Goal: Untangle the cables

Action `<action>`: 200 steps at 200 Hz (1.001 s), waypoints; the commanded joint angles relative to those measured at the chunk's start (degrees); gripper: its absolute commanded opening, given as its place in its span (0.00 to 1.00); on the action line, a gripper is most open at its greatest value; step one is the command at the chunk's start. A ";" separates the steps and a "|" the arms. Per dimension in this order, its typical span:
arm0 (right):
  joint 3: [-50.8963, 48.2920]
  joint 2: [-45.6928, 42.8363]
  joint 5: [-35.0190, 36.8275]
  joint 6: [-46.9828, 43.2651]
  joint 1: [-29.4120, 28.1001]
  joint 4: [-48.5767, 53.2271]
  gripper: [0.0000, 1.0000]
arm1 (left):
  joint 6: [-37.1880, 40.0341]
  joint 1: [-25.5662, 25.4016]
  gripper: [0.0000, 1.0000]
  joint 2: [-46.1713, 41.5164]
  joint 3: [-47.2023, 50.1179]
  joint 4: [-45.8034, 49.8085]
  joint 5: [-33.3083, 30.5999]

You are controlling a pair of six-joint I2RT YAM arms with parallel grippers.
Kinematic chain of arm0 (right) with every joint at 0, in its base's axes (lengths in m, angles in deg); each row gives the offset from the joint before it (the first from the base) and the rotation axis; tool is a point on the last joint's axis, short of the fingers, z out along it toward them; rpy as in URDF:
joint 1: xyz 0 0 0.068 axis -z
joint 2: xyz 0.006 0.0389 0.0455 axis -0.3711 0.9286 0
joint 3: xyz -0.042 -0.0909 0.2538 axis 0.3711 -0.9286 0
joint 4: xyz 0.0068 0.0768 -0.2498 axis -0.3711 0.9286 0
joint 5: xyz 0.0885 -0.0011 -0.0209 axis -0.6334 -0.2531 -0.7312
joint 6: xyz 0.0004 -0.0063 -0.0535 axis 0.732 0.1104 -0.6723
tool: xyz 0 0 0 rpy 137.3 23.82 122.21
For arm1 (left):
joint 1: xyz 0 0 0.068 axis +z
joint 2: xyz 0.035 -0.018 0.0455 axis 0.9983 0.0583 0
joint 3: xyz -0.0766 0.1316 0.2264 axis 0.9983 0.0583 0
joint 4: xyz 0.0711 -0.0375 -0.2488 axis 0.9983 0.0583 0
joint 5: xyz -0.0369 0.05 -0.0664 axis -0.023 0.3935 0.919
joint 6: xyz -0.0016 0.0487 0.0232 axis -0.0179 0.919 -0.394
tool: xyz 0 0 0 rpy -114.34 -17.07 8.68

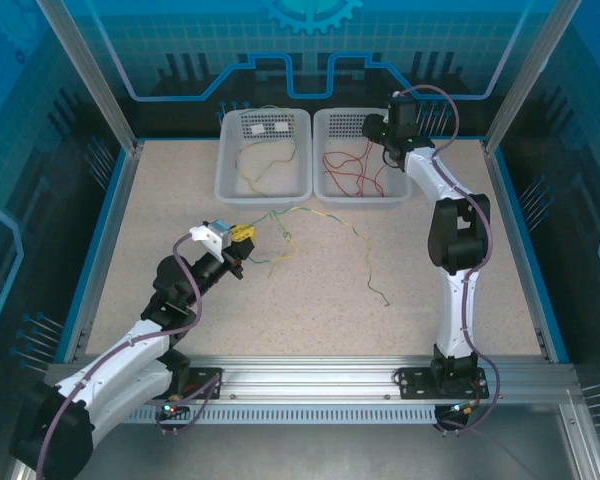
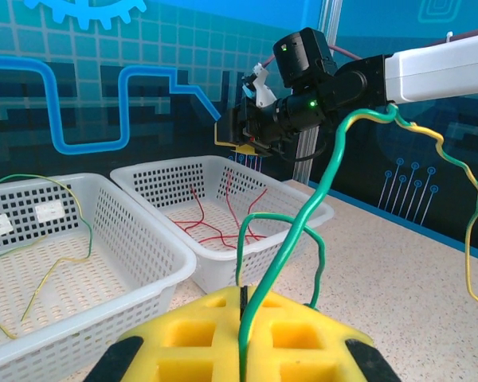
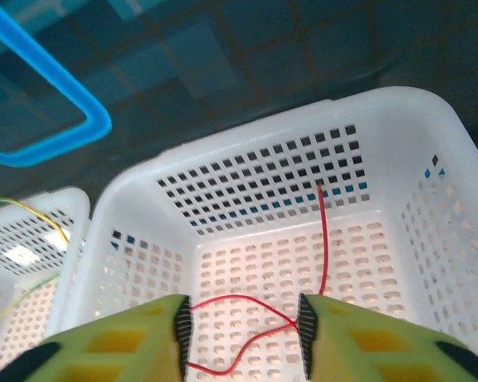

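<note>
I'm working over a speckled bench (image 1: 310,310) and taking the right basket (image 1: 365,199), at its far edge, as my mark. The right arm (image 1: 458,235) stretches from the near rail up to that basket, while the left arm (image 1: 175,285) sits well short of it, toward the near left. A second white basket (image 1: 263,193) stands just beside my mark on its left, touching or nearly so. The right pincer (image 3: 243,334) hovers over the right basket with its yellow pads clearly parted and nothing gripped. Between them I see down to the basket floor. The left pincer (image 2: 243,318) is closed tight, its pads pinching a green cable (image 2: 327,171) that rises from them and arches toward the right basket. From above, that cable (image 1: 368,262) trails across the bench in front of the right basket, its free end well nearer to me. The red cables (image 3: 323,239) lie loosely curled inside the right basket. A yellow-green cable (image 2: 88,239) lies in the basket beside it.
</note>
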 commanded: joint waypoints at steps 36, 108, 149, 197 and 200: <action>7.69 -0.07 3.29 -7.53 -1.82 10.79 0.67 | -0.11 -0.45 0.00 2.54 -0.47 -1.85 -1.01; -18.24 -29.84 -8.59 -10.86 -4.71 -5.21 0.83 | -1.85 -0.46 0.00 2.83 -2.49 -0.50 -0.94; -52.18 -54.49 -31.16 -13.81 -5.14 -27.83 1.00 | -2.62 -0.09 0.00 4.42 -5.70 4.37 -3.11; -66.52 -66.74 -34.98 -28.61 -12.60 -16.11 1.00 | -3.45 0.99 0.00 6.81 -9.47 5.49 -1.43; -67.25 -67.21 -33.69 -28.67 -12.85 -16.38 1.00 | -3.61 0.95 0.00 6.82 -9.47 5.01 -1.08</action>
